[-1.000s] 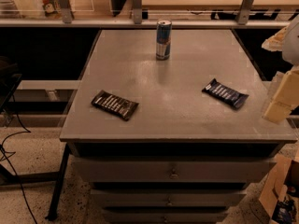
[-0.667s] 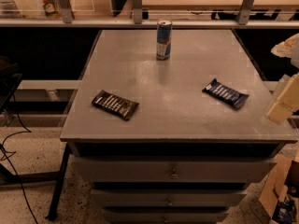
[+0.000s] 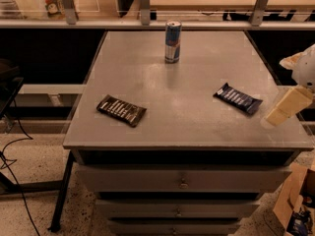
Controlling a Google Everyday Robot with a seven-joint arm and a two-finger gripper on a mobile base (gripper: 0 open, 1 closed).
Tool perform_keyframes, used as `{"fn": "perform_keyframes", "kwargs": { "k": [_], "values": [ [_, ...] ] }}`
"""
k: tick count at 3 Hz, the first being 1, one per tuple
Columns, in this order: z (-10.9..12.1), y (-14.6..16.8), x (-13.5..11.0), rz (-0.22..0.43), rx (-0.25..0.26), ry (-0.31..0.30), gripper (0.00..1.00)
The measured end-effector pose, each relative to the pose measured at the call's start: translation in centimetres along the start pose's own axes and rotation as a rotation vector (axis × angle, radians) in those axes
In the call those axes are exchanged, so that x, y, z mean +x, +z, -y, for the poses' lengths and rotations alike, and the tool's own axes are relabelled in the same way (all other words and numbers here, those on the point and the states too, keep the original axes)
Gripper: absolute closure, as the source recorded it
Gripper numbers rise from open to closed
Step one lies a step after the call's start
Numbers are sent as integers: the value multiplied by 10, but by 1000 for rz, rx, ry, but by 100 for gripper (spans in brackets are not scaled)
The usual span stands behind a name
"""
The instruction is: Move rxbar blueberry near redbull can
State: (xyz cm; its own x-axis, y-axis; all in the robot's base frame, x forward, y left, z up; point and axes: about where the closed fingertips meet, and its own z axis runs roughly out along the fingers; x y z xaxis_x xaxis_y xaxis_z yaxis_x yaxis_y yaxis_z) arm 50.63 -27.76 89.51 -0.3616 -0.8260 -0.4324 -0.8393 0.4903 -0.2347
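Note:
The rxbar blueberry [image 3: 237, 98] lies flat on the right side of the grey table [image 3: 187, 127], in a dark navy wrapper with white lettering. The redbull can [image 3: 172, 41] stands upright at the back middle of the table, well apart from the bar. My gripper [image 3: 287, 107] enters at the right edge of the view, cream-coloured and pointing down-left, a short way right of the blueberry bar and not touching it. It holds nothing that I can see.
A dark brown-black wrapped bar [image 3: 121, 110] lies at the table's front left. Drawers [image 3: 183, 182] are below the top. A rail with posts [image 3: 144, 5] runs behind the table. A cardboard box [image 3: 298, 200] sits on the floor at lower right, and cables [image 3: 15, 151] at left.
My gripper has shifted slightly at the right edge of the view. The bars and the can have not moved.

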Motion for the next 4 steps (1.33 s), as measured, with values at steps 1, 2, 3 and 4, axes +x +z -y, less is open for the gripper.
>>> {"fn": "perform_keyframes", "kwargs": {
  "k": [1, 2, 3, 4],
  "values": [
    [26, 39, 3, 37, -5, 14, 0],
    [40, 85, 5, 100, -61, 36, 0],
    [42, 109, 4, 131, -101, 51, 0],
    [32, 120, -3, 157, -138, 39, 18]
  ]
}}
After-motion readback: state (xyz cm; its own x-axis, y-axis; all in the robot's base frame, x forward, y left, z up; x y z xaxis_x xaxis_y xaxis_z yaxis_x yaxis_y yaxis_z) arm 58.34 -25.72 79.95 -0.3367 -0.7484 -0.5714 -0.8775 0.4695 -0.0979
